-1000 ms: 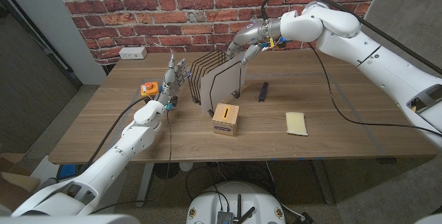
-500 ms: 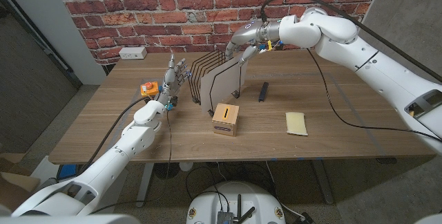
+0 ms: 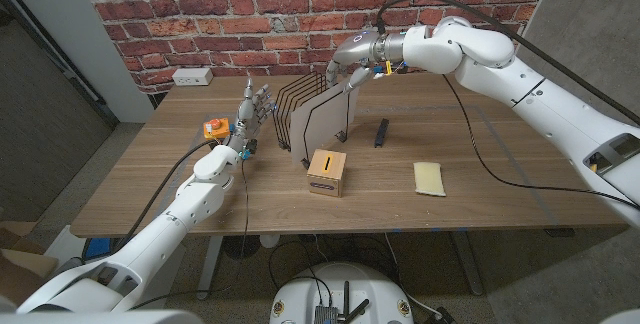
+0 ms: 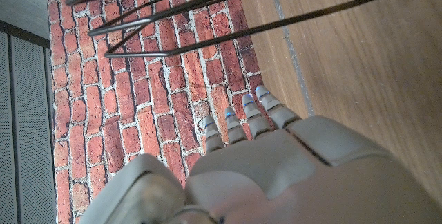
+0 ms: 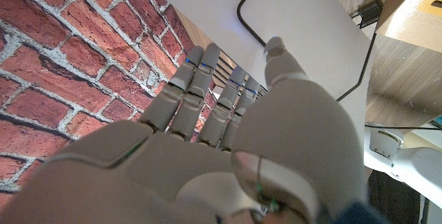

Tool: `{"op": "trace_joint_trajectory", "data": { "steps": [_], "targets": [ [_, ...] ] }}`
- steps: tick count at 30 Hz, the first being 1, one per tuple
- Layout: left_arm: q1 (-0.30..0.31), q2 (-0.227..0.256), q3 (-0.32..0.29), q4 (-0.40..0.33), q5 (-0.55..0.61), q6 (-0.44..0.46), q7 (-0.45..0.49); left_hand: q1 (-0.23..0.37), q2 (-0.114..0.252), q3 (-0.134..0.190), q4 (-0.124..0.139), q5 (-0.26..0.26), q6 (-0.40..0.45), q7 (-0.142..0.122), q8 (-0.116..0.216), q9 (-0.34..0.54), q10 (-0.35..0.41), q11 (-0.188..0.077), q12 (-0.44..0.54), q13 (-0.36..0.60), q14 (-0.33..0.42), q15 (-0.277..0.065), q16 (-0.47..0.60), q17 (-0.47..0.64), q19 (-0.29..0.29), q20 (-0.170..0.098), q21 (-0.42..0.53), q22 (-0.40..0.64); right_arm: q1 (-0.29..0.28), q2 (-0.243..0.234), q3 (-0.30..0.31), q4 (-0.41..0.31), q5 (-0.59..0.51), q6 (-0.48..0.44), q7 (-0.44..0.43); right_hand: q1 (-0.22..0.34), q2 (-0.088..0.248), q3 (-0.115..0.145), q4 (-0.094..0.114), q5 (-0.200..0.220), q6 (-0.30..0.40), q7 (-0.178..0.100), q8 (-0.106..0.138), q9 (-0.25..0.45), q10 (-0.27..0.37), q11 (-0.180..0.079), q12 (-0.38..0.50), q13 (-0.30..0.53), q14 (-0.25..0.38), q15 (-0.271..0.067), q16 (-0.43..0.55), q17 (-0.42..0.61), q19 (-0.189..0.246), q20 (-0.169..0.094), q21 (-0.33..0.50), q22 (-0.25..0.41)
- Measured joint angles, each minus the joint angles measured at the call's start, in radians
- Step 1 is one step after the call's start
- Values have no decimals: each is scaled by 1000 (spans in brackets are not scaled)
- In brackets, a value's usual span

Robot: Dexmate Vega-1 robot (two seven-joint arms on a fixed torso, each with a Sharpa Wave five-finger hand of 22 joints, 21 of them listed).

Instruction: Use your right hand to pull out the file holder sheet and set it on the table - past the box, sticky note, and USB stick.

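The right robot hand (image 3: 351,72) is closing around the sheet's top edge; the file holder (image 3: 296,114) could be dragged if the sheet snags on withdrawal.

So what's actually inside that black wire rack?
One pale sheet stands in the wire rack's front slot, with the right hand at its top edge. The other slots look empty. The sheet's bottom edge is hidden behind the cardboard box.

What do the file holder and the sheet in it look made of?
File holder: thin black wire, likely coated metal; see-through bent rods. Sheet: flat, stiff, matte pale panel standing upright unbent, probably plastic or card; cannot tell which. The right hand is at its top edge.
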Motion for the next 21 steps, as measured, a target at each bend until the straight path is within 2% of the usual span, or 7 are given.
{"op": "trace_joint_trajectory", "data": {
  "steps": [11, 14, 21],
  "targets": [
    [0, 0, 0, -1, 0, 0, 0, 0, 0, 0, 0, 0, 0, 0, 0, 0, 0, 0, 0, 0, 0, 0, 0, 0, 0, 0, 0, 0, -1, 4, -1, 19, -4, 16, -23, 56, 32, -61, 3, 0, 59, 3, 36, -2, 65, 1, -8, 16, 78, -21, -67, 23, 3, -3, 0, 5],
    [1, 0, 0, -1, 0, 0, 0, 0, 0, 0, 0, 0, 0, 0, 0, 0, 0, 0, 0, 0, 0, 0, 0, 0, 0, 0, 0, 0, -1, 5, -2, 25, -4, 23, -28, 55, 32, -70, 9, 0, 76, 2, 47, 0, 85, 2, -5, 26, 78, -21, -81, 23, -1, 0, 0, 5],
    [1, 0, 0, -1, 0, 0, 0, 0, 0, 0, 0, 0, 0, 0, 0, 0, 0, 0, 0, 0, 0, 0, 0, 0, 0, 0, 0, 0, 3, 7, -6, 38, -2, 41, -38, 48, 38, -78, 10, 0, 100, 1, 54, -2, 117, 2, 1, 37, 101, -25, -88, 33, -1, 0, 0, 5]
  ]
}}
